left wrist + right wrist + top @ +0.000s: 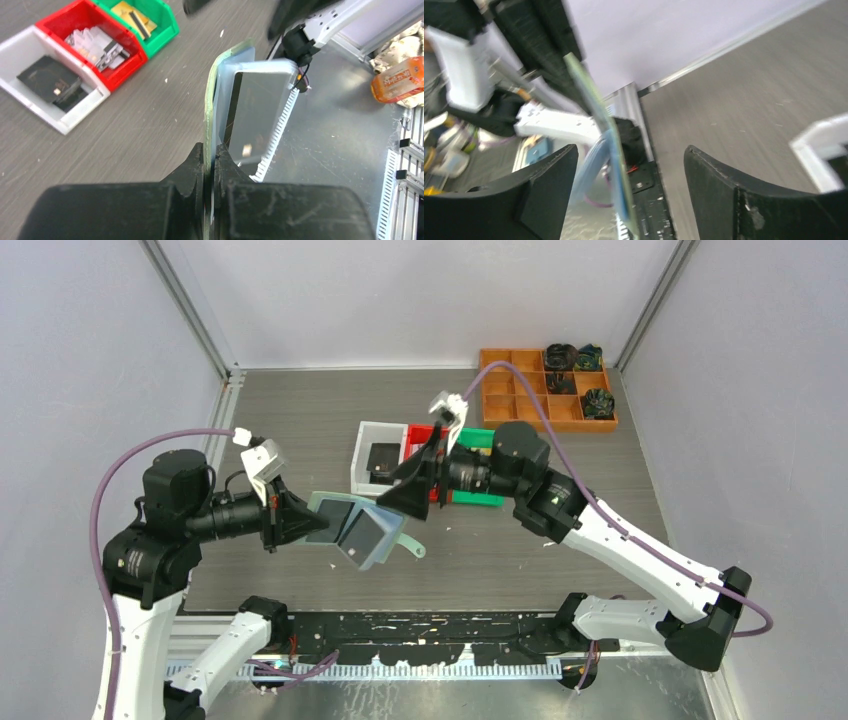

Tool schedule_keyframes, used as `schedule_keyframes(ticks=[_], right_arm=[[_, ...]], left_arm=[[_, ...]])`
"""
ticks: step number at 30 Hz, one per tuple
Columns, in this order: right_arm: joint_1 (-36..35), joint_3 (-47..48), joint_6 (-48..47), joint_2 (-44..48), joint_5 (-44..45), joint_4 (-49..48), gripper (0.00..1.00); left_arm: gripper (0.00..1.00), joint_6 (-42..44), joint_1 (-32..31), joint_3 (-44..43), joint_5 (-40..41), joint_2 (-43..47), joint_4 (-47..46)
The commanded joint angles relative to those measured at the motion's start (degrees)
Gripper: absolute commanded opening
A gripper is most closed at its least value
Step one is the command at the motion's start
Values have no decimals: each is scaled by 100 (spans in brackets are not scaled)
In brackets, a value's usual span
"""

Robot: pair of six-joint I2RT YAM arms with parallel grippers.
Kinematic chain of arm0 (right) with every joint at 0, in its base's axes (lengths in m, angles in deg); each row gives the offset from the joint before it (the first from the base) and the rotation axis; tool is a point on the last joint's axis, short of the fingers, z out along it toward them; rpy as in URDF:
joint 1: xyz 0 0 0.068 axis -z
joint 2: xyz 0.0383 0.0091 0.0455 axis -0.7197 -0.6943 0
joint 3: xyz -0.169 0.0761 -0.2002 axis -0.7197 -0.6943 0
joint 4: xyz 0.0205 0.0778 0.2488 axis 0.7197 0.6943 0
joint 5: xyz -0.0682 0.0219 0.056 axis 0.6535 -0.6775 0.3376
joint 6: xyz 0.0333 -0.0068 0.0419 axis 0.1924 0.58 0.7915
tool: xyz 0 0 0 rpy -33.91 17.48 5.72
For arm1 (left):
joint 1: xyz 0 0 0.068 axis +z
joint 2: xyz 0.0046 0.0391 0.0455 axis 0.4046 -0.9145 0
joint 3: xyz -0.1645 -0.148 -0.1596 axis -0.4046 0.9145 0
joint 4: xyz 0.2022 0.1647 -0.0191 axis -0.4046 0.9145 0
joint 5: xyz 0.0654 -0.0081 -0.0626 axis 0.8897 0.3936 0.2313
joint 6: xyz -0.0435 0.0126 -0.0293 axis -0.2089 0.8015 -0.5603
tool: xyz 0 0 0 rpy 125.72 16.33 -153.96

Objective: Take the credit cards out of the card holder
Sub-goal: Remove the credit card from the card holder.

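Grey table (300, 410); white, red, green bins (125, 70) behind. Left claw (210, 160) clamps card holder (360, 530); right claw (630, 150) spread wide beside it.

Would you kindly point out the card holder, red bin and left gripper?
card holder (362, 536): top external view, front pocket
red bin (129, 67): left wrist view, near wall
left gripper (210, 155): left wrist view, between fingertips

Pale mint-green card holder (352, 502), unfolded, pinched at one edge in mid-air. Dark grey credit cards (367, 533) tucked inside its translucent pockets.
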Motion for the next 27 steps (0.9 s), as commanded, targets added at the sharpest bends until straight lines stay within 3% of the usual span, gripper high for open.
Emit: schedule_keyframes(ticks=[1, 6, 10, 13, 19, 22, 27], right_arm=[[831, -62, 415, 318, 532, 47, 84], [1084, 136, 570, 460, 1072, 356, 87], [1094, 125, 1136, 538, 1018, 97, 81], [1092, -142, 1895, 579, 583, -658, 69], [869, -815, 3695, 184, -182, -2732, 57], [561, -1014, 4053, -182, -254, -3397, 54], [221, -1083, 4164, -569, -261, -3651, 50]], left_arm=[[0, 554, -11, -362, 424, -314, 623], [0, 744, -9, -562, 750, -632, 1008], [0, 403, -13, -429, 803, -604, 776], [0, 17, -12, -348, 759, -584, 453], [0, -955, -11, -319, 654, -750, -147], [0, -1378, -7, -266, 596, -825, -487], [0, -1685, 23, -313, 719, -920, -783]])
